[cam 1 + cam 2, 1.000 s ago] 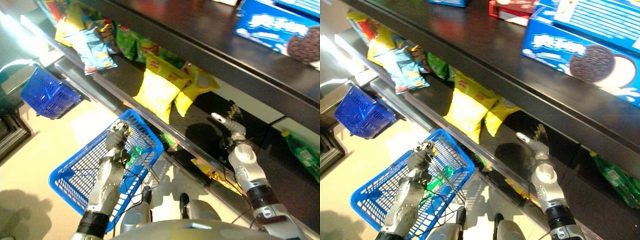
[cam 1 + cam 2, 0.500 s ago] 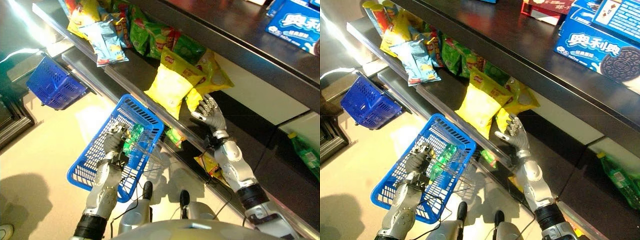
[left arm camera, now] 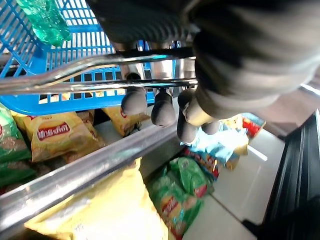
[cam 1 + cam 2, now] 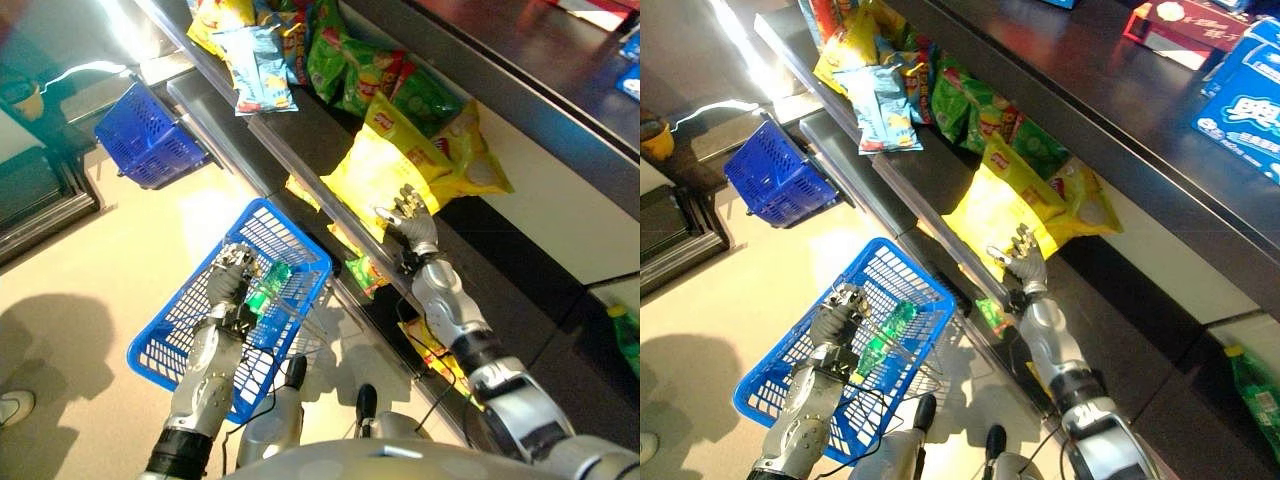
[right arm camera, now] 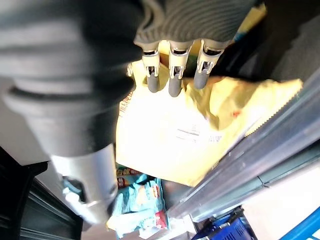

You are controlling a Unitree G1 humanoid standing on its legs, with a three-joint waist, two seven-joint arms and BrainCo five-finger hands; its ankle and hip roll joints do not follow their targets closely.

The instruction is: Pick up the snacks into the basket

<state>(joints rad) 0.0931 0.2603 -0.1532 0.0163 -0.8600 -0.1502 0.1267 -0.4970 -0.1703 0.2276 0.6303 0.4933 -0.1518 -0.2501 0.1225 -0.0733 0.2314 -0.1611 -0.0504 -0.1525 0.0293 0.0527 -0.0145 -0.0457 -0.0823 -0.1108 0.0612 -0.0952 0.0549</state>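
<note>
A large yellow snack bag (image 4: 372, 172) leans on the middle shelf, with a second yellow bag (image 4: 470, 165) behind it. My right hand (image 4: 411, 216) is open at the front bag's lower edge, its straight fingers (image 5: 172, 76) reaching onto the yellow bag (image 5: 185, 130); whether they touch it is unclear. My left hand (image 4: 231, 276) is shut on the wire handle (image 3: 95, 62) of the blue basket (image 4: 188, 340), held above the floor in front of the shelves. A green bottle (image 4: 268, 290) lies inside the basket.
A second blue basket (image 4: 150, 140) stands on the floor at the left. Light-blue (image 4: 258, 70) and green snack bags (image 4: 370, 75) lie further along the shelf. Small yellow and green packs (image 4: 365, 272) sit on the lower shelf behind its metal rail (image 4: 300, 170). A shoe (image 4: 10, 408) shows at the lower left.
The camera has shifted. My right hand has moved across to the front yellow bag. My left hand keeps hold of the basket handle.
</note>
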